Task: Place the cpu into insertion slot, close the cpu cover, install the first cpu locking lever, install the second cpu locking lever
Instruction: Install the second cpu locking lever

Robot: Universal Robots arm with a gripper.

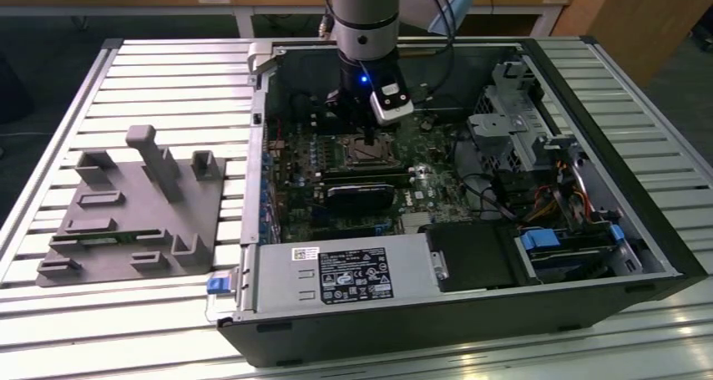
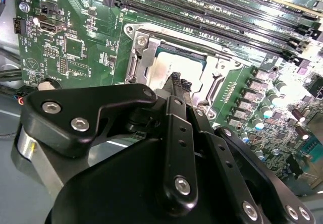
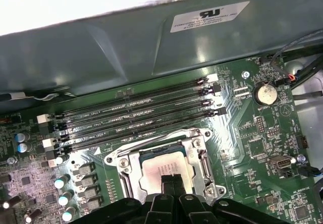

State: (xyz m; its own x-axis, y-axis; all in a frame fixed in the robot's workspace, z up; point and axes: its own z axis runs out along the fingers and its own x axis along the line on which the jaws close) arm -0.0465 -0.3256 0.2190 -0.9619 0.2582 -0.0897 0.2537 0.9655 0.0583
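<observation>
Gripper [image 2: 177, 80] hangs low over the socket [image 2: 136, 42] inside the open computer case [image 1: 657, 255], fingertips together and clamped on nothing. Chip [image 3: 164, 166], flat, dull grey metal, sits seated in the silver-rimmed square socket on the green board [image 3: 262, 133]. Cover frame [image 3: 199, 156] appears lowered around it, likely awaiting latching.

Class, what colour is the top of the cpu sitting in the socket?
Dull silver-grey; the cpu shows best in the first wrist view.
</observation>
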